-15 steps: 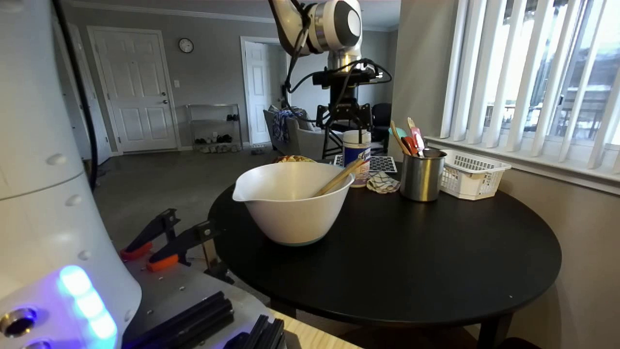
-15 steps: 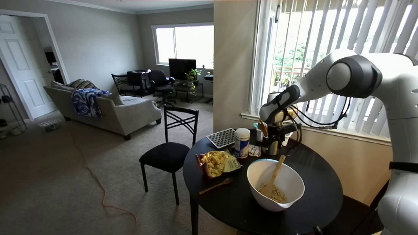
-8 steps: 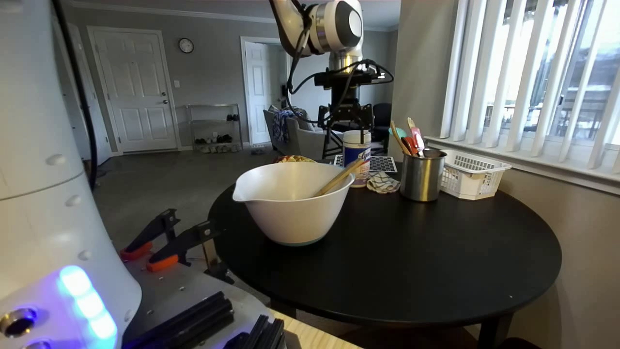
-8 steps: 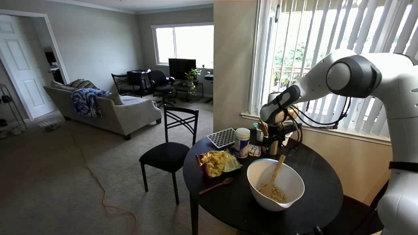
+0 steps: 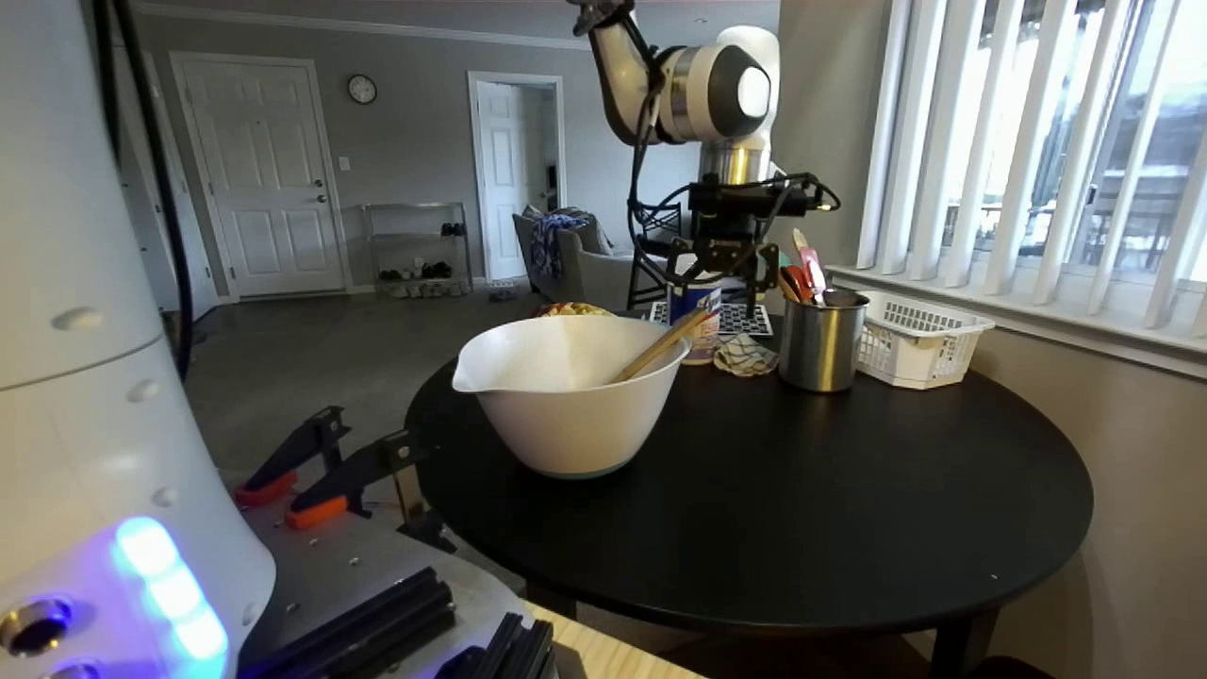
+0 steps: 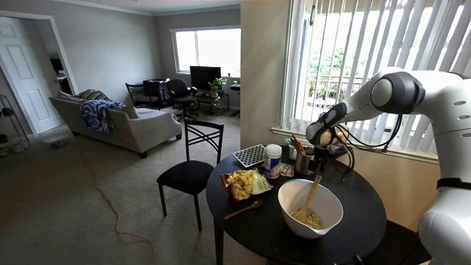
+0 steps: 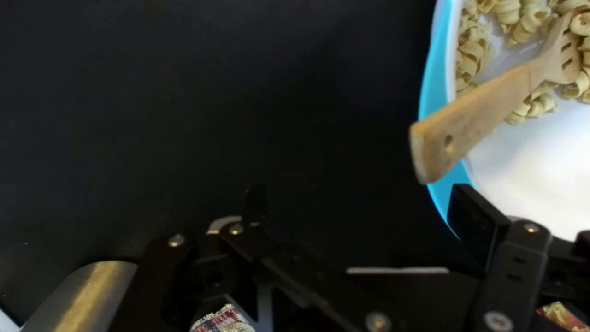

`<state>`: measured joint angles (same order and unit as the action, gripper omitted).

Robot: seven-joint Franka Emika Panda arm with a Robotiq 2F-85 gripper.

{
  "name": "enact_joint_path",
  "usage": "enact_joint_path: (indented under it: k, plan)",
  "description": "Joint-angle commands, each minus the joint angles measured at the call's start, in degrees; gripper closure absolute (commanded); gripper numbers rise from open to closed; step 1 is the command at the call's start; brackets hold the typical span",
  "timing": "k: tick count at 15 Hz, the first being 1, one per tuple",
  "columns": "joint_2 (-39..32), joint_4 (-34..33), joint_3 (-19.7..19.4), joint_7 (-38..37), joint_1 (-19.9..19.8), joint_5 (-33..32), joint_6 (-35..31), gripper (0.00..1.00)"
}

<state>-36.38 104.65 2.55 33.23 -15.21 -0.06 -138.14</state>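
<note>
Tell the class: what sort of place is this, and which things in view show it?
Most likely the living and dining area of a home: a sofa with a blue patterned throw over its back stands beyond a round black table, which bears a white bowl of what looks like pasta.

No word, brand or number can be read with certainty; the canister [image 6: 272,161] bears a blue and white label [image 6: 271,168] whose lettering is too small and blurred to make out in both exterior views; the snack bag [image 6: 261,183] carries print, equally illegible; the wall clock [image 5: 362,89] has a pale dial, its marks too tiny to tell as numerals.
</note>
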Motion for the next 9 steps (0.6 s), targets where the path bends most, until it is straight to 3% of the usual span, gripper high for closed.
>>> enact_joint_path:
  k: [1,4,9]
  plan:
    - [-4.99,-4.85,4.06,9.73,-4.87,3.96,1.29,0.00]
    - [-8.47,-9.40,6.58,17.90,-7.62,6.00,5.62,0.00]
    - [-9.70,-15.93,5.00,21.64,-6.50,6.16,15.85,0.00]
